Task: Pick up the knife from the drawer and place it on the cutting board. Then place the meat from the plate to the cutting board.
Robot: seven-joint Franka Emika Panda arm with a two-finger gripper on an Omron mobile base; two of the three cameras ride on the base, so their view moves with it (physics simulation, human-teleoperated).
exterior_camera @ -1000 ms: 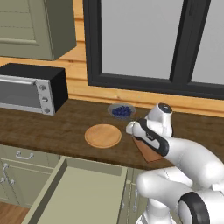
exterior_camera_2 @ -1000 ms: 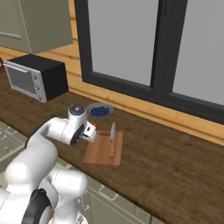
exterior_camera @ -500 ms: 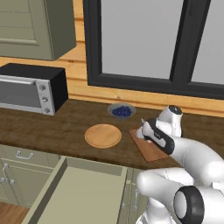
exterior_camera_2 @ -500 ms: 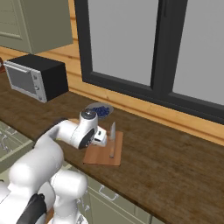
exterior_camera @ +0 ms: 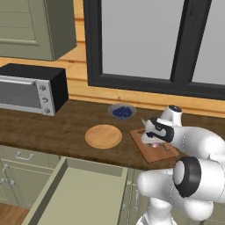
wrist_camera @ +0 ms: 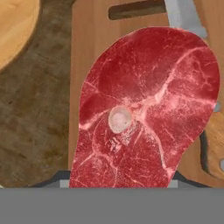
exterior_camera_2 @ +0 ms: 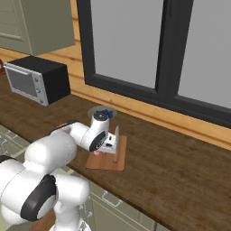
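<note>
Since a second ago the arm has shifted slightly over the cutting board [exterior_camera: 147, 151], its fingers gripping the meat [wrist_camera: 146, 109] just above the wood beside the knife [exterior_camera_2: 116, 140]; judging by this, lowering and releasing comes next.

On the bench [exterior_camera: 52, 132], the plate [exterior_camera: 103, 136] lay left of the cutting board [exterior_camera: 147, 151], with the berry bowl [exterior_camera: 121, 111] behind them. The toaster oven [exterior_camera: 30, 89] stood far left. The meat [wrist_camera: 144, 109] hung over the board, the knife [exterior_camera_2: 117, 136] beside it. The drawer [exterior_camera: 79, 197] stood open below the plate.
</note>
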